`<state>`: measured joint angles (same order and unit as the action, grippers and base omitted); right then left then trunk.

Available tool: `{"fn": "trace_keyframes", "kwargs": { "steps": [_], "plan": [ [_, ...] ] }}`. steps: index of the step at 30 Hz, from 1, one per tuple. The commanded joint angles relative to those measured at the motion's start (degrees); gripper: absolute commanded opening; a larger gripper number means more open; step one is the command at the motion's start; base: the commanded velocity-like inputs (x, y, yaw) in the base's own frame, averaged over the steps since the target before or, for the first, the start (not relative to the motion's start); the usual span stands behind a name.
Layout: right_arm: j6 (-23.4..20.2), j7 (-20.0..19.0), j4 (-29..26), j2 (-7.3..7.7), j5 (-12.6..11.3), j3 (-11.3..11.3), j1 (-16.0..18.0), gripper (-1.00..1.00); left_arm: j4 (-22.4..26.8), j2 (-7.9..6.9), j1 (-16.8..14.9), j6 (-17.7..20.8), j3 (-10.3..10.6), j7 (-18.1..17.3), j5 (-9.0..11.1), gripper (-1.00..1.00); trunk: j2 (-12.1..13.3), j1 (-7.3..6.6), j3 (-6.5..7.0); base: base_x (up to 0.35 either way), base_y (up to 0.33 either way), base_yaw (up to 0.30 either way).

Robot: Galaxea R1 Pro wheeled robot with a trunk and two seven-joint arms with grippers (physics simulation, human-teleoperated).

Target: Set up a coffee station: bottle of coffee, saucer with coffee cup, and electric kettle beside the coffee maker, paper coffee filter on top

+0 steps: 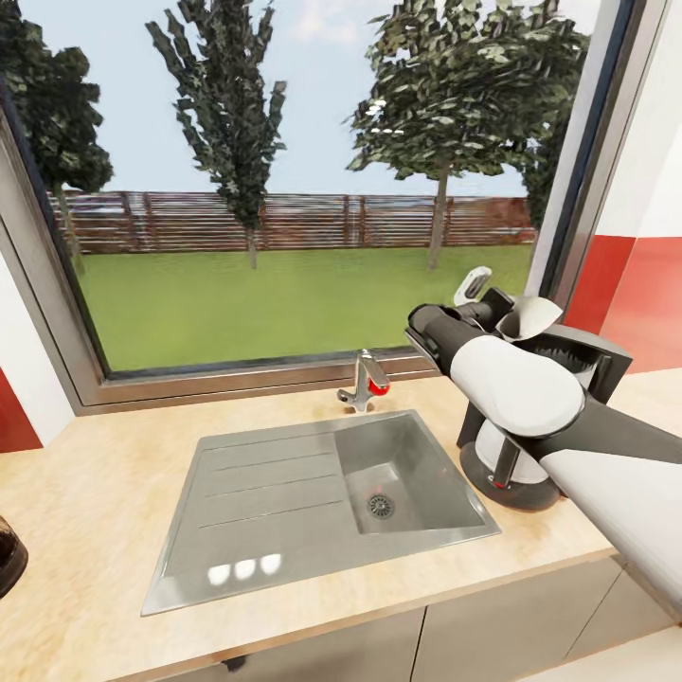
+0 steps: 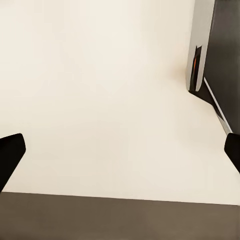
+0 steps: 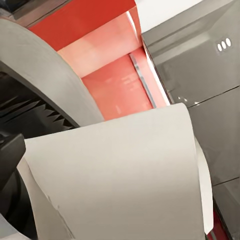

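A wide window (image 1: 284, 189) with grass, trees and a wooden fence beyond it is seen behind the long light beige wood-look kitchen countertop (image 1: 104, 474), into which a steel sink (image 1: 313, 497) with a drainboard is set; a small chrome tap (image 1: 365, 381) with a red mark stands at the sink's far edge. Red and white wall panels (image 1: 635, 284) are seen at the right.

On the countertop just right of the sink, the tall dark grey coffee maker (image 1: 578, 365) with a round black base is placed, largely covered in the head view by the white and dark right arm (image 1: 530, 388) reaching across it. The small white paper coffee filter (image 1: 527, 317) is held up at the machine's top, tilted, beside the ribbed dark basket; whether it rests on the basket or is just above it cannot be told. In the right wrist view the filter (image 3: 120, 175) is seen as a broad curved white sheet close to the camera, with one dark finger (image 3: 10, 152) at its edge, so the right gripper (image 1: 502, 317) appears to be closed on it, though the grip itself is hidden.

In the left wrist view, the left gripper (image 2: 120, 150) is seen with its two dark fingertips (image 2: 9, 150) spread wide apart and nothing between them, over a pale floor.
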<state>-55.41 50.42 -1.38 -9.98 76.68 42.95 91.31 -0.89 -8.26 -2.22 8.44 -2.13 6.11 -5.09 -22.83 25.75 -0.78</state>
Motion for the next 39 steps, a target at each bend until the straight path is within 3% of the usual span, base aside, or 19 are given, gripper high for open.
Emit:
{"fn": "trace_keyframes", "kwargs": {
  "steps": [1, 39],
  "plan": [
    [-0.06, 0.24, -0.01, -0.02, 0.13, 0.47, 0.03, -1.00, -0.08, 0.00, -0.06, 0.08, -0.24, 0.13, -0.54, 1.00, -0.09, 0.03, -0.08, 0.000, 0.000, 0.000],
    [-0.10, 0.29, -0.02, -0.02, 0.22, 0.56, 0.01, -1.00, -0.09, 0.00, -0.06, 0.11, -0.24, 0.13, -0.54, 1.00, -0.09, 0.03, -0.08, 0.000, -0.015, 0.000]
  ]
}}
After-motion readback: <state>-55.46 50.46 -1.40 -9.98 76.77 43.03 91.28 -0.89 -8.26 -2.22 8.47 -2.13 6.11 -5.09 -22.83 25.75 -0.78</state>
